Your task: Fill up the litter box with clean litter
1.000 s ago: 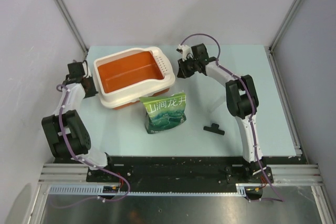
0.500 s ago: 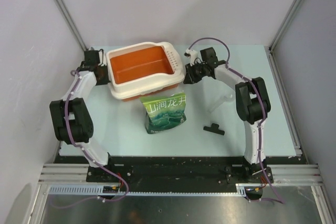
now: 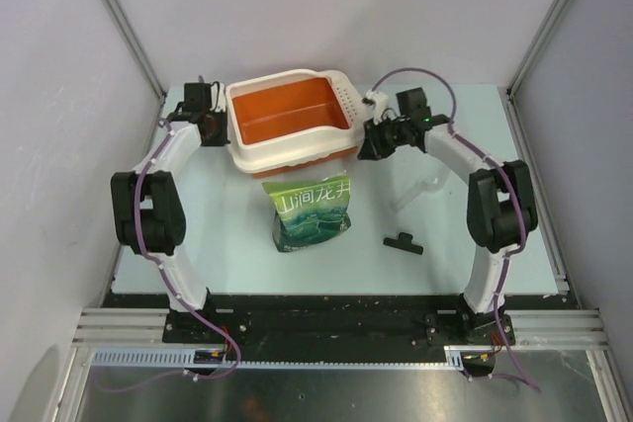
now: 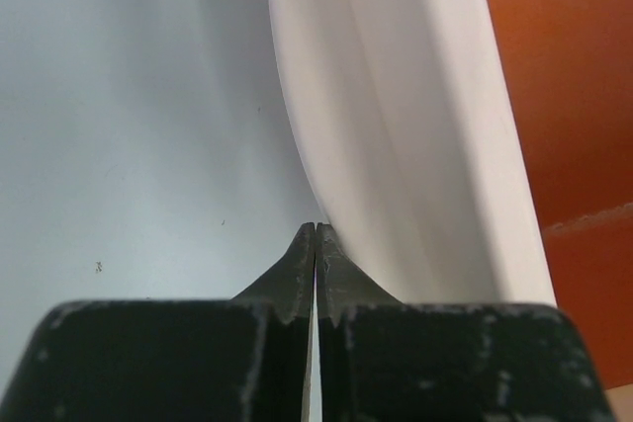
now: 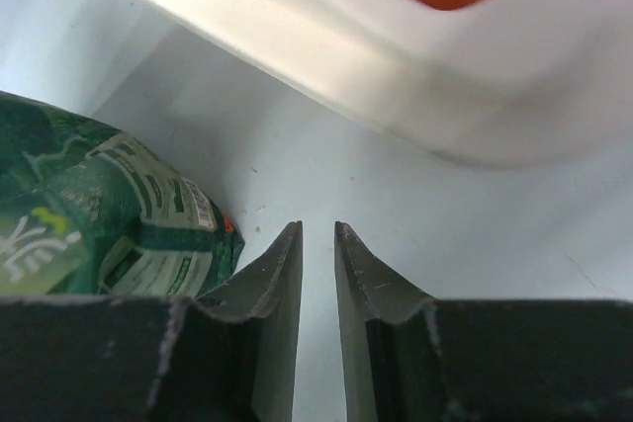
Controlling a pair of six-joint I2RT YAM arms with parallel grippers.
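The litter box [image 3: 294, 152] stands at the back middle of the table, orange inside, its perforated end on the right. No loose granules show in it; the clean litter is out of view. My left gripper [image 3: 215, 127] is shut, its tips against the outside of the box's left cream rim [image 4: 396, 126]. My right gripper [image 3: 370, 148] is by the box's near right corner, its jaws a narrow gap apart with nothing between them, just short of the rim [image 5: 396, 56]. A green pouch [image 3: 312, 210] lies in front of the box, also in the right wrist view [image 5: 99, 214].
A small black T-shaped piece [image 3: 403, 242] lies right of the pouch. A clear plastic item [image 3: 419, 191] lies near my right arm. Grey walls and metal posts enclose the table on three sides.
The litter box has slid to the right across the back of the table. My left gripper followed against its left rim, and my right gripper moved right with it.
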